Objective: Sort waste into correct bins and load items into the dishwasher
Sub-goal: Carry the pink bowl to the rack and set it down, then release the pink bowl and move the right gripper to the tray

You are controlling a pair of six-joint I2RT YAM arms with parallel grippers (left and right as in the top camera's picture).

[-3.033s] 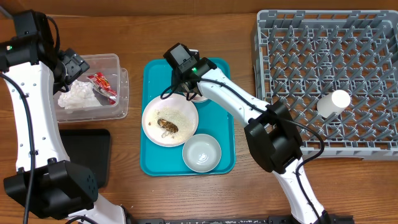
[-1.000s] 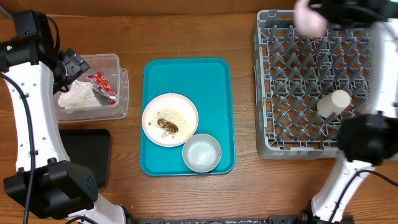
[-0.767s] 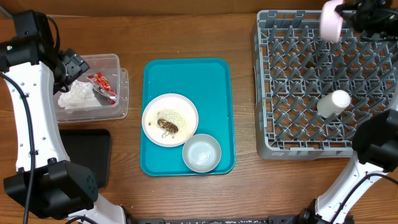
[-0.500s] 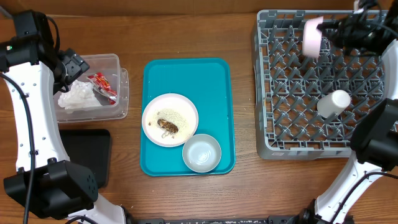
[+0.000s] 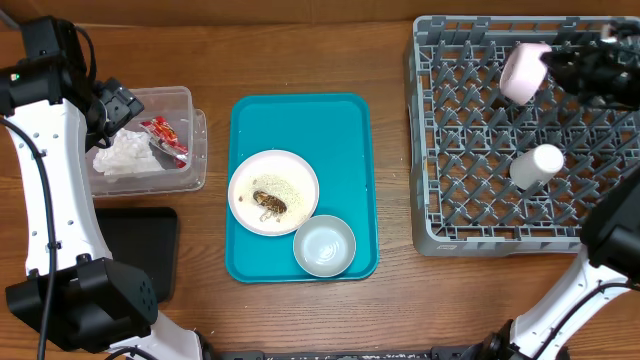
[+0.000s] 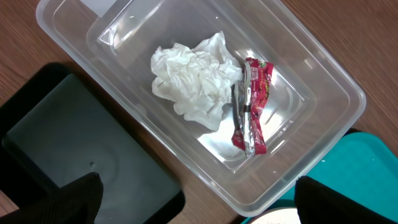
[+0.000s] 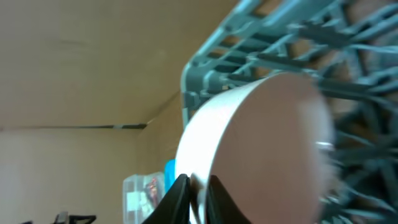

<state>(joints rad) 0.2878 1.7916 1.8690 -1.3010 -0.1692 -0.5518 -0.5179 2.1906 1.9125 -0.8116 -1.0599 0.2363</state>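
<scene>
Pink saucer tilts, blurred, perhaps touching the rack on the wooden table.

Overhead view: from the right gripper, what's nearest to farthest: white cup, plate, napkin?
1. White cup, in the rack, on the right gripper's side.
2. Plate, on the teal tray, middle.
3. Napkin, in the clear tub, far left.

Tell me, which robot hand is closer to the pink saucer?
Right. The right hand pinches the saucer's rim over the rack; the left hand hangs far off on the other side, open above the tub.
</scene>
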